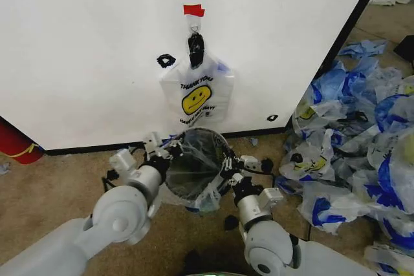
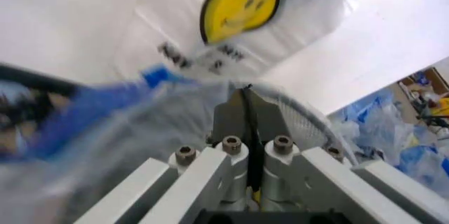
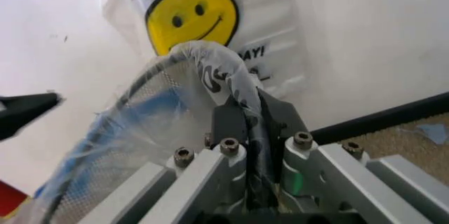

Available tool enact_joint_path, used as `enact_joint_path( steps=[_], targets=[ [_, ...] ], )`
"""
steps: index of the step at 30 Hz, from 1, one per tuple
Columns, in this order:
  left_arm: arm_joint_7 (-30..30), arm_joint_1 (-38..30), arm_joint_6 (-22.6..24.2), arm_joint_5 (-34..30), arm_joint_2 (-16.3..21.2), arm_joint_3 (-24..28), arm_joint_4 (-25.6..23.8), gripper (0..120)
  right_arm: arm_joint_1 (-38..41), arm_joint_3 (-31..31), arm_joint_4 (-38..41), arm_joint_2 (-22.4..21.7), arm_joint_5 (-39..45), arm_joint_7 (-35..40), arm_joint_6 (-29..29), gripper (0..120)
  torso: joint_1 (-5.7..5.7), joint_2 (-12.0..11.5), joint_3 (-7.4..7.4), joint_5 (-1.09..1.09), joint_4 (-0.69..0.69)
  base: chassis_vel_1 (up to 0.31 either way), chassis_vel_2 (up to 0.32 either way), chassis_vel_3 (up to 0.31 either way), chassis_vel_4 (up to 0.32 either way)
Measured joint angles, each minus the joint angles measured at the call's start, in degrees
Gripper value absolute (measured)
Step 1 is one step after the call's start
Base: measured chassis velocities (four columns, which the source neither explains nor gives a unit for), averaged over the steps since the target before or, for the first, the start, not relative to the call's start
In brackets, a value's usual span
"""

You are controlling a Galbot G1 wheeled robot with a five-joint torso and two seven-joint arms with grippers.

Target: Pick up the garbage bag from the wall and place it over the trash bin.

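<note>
My right end effector clenches the plastic liner over the trash bin, frame centre. The garbage bag hangs on the wall above.

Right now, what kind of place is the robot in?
Probably a robot test room: a bare white wall with a taped hook, brown carpet, and a heap of used plastic bags.

blurred: blue handle | hidden: trash bin base behind arms | cut off: bag heap
</note>
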Motion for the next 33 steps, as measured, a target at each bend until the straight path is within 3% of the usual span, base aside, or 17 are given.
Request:
enact_joint_path(
  steps=[7, 10, 33],
  targets=[
    [0.36, 1.30, 0.88, 2.93, 0.91, -2.49, 0.00, 0, -1.35, 2.25, 0.78, 0.27, 0.34, -0.58, 0.59, 1, 0.00, 0.00, 0.01, -0.02, 0.00, 0.000, 0.000, 0.000, 0.000],
    [0.57, 2.07, 1.86, 4.52, 1.60, -2.97, 0.69, 7, -2.17, 3.43, 1.52, 0.18, 0.41, -0.89, 0.73, 1, 0.00, 0.00, 0.01, -0.01, -0.01, 0.000, 0.000, 0.000, 0.000],
    [2.89, 5.86, 3.17, 7.82, 3.10, -5.60, 2.32, 93, -6.01, 12.81, 4.66, -1.47, 3.89, -3.91, 1.78, 1, 0.00, 0.00, 0.00, -0.01, 0.00, 0.000, 0.000, 0.000, 0.000]
  ],
)
